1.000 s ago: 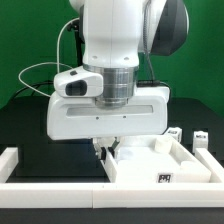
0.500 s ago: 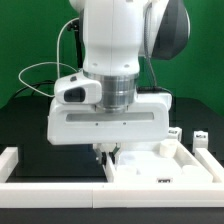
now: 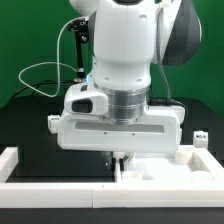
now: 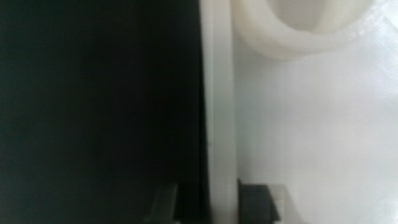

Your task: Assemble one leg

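In the exterior view my gripper (image 3: pixel 119 157) points straight down at the near left edge of the large white rimmed panel (image 3: pixel 172 168). In the wrist view the two dark fingers (image 4: pixel 263 204) stand on either side of the panel's upright rim (image 4: pixel 217 100), so the gripper (image 4: pixel 219 196) is shut on the rim. A round white socket (image 4: pixel 302 30) rises from the panel floor. A leg (image 3: pixel 200 138), a small white block with marker tags, stands behind the panel at the exterior view's right, well clear of the gripper.
A white rail (image 3: pixel 18 158) runs along the exterior view's left and along the front edge (image 3: pixel 60 192) of the black table. A cable (image 3: pixel 40 75) loops behind the arm on the left. The arm's body hides the middle of the table.
The arm has moved towards the exterior view's right, and the panel's left edge has shifted right with the gripper on it. The leg at the right has not moved.
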Controlling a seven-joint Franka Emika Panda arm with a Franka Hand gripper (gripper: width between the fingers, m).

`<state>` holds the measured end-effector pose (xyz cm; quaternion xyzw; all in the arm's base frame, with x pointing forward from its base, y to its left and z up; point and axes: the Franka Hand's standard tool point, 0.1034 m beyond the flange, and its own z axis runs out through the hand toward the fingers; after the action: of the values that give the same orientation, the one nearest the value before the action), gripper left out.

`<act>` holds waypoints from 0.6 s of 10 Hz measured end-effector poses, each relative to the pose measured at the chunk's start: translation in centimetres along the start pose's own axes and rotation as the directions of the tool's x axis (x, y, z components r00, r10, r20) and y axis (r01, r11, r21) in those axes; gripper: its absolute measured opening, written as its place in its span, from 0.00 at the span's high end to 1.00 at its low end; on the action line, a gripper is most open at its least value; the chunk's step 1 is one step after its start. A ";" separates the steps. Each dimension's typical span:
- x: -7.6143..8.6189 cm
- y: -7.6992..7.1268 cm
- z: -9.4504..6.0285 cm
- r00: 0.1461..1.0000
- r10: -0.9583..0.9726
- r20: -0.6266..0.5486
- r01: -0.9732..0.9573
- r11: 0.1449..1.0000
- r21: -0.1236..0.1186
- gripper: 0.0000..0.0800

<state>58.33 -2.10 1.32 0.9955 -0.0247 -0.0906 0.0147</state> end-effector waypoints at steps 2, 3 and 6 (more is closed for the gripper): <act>0.0 0.0 0.0 1.000 -0.002 0.000 0.002 1.000 0.001 0.84; 0.0 0.0 0.0 1.000 -0.002 0.000 0.002 1.000 0.001 0.67; -3.3 -0.9 -3.7 0.996 0.014 0.088 -0.018 0.999 0.038 0.28</act>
<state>55.77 -0.94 5.51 0.9904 -0.0350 -0.1335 -0.0052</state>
